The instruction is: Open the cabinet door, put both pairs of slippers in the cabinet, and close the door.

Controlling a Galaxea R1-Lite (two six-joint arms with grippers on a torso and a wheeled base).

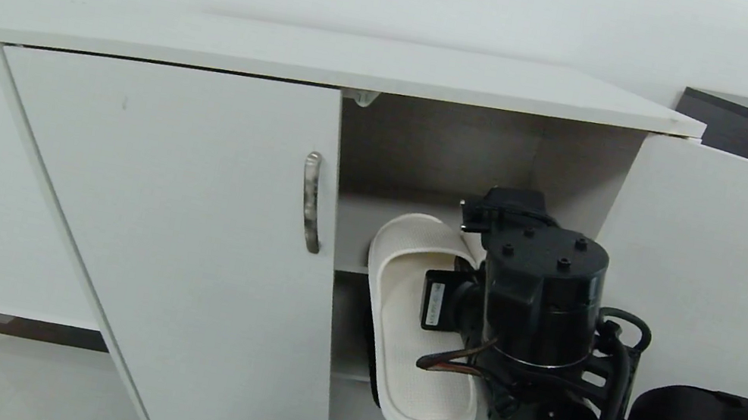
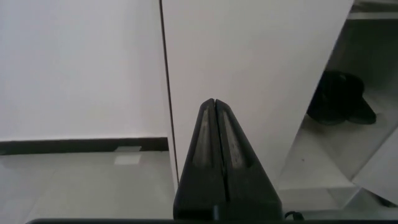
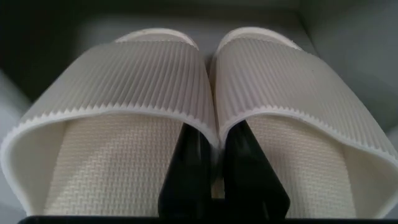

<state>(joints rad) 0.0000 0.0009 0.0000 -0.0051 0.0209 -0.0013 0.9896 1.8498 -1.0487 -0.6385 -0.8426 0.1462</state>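
Right gripper (image 3: pixel 216 149) pinches the cream ribbed rubber slippers (image 3: pixel 137 81); push them deep onto the white cabinet shelf (image 1: pixel 353 233) before letting go. Left gripper (image 2: pixel 214 107) sits closed, empty.

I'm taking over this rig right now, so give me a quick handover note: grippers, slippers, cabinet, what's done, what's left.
Left gripper: shut, empty, facing the closed left door.
Right gripper: shut on the white slippers, held in the open right side of the cabinet.
Dark slippers: on a shelf inside.
Done: right door open, dark slippers in.
Left: set down the white slippers, withdraw, close the door.
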